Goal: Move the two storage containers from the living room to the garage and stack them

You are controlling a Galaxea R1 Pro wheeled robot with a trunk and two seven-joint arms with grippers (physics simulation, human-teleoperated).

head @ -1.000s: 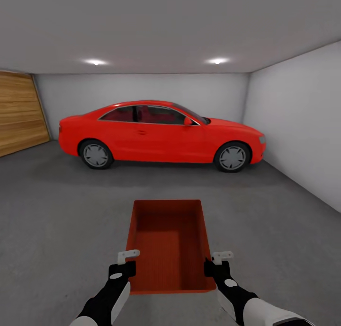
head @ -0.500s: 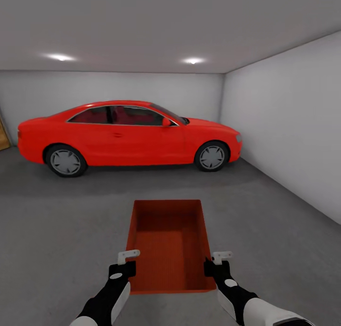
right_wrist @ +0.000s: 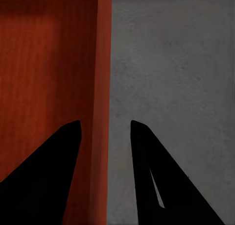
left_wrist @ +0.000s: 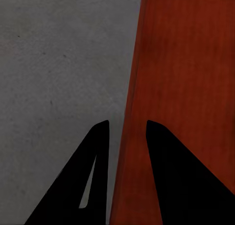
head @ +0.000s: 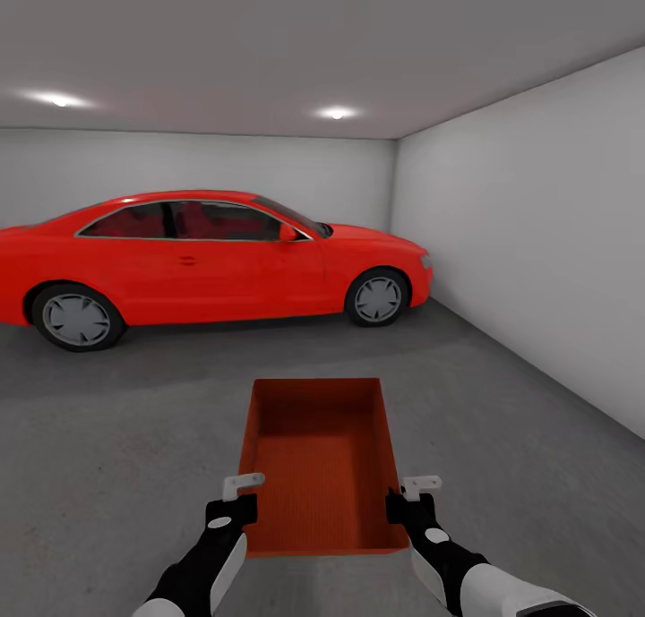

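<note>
The dark grey speckled concrete floor [head: 502, 420] spreads wall to wall; a red car [head: 206, 254] stands on it at the far side.

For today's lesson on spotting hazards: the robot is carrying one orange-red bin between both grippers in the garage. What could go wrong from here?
1. The storage container is held by thin side walls alone: the left gripper and right gripper each straddle one wall, so it could slip or tilt.
2. It hangs above the concrete floor; letting go too high could make it bounce or land crooked.
3. The red car and the wall stand ahead across open floor, so driving on too far risks a bump.
</note>
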